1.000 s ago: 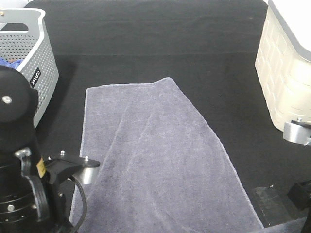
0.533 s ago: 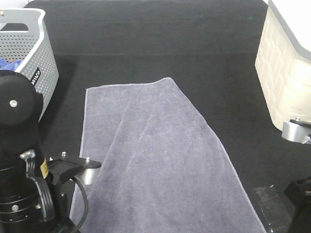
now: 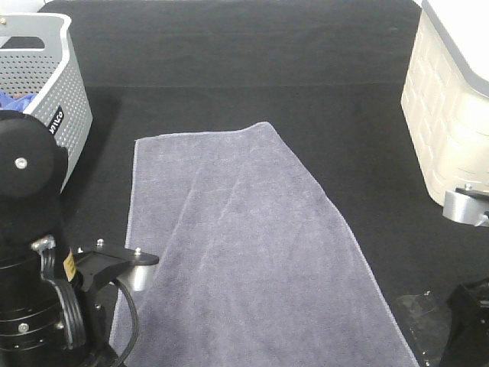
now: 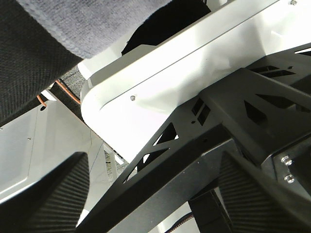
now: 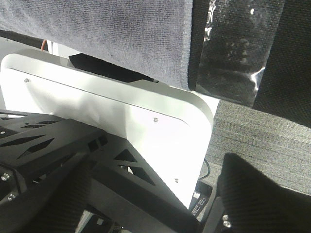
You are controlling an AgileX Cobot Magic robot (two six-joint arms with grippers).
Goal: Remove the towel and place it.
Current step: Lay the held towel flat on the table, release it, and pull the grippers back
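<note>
The slate-grey towel (image 3: 244,252) lies spread flat on the black table, running from the middle down to the near edge. Its hem hangs over the table's front edge in the left wrist view (image 4: 87,24) and the right wrist view (image 5: 107,29). My left gripper (image 4: 155,204) is open and empty, above and just off the table's front edge near the towel's near-left corner. My right gripper (image 5: 150,204) is open and empty, above and just off the front edge near the towel's near-right corner. Neither gripper touches the towel.
A grey perforated basket (image 3: 46,84) with a bright blue cloth (image 3: 15,99) inside stands at the far left. A white ribbed container (image 3: 451,99) stands at the right. A clear tape patch (image 3: 416,310) lies beside the towel's near-right corner. My left arm's body (image 3: 30,252) fills the lower left.
My right arm has shifted slightly left, covering a bit more of the tape patch. My left arm has shifted slightly. The towel's near edge, held up at the lower right before, has dropped; the rest has not moved.
</note>
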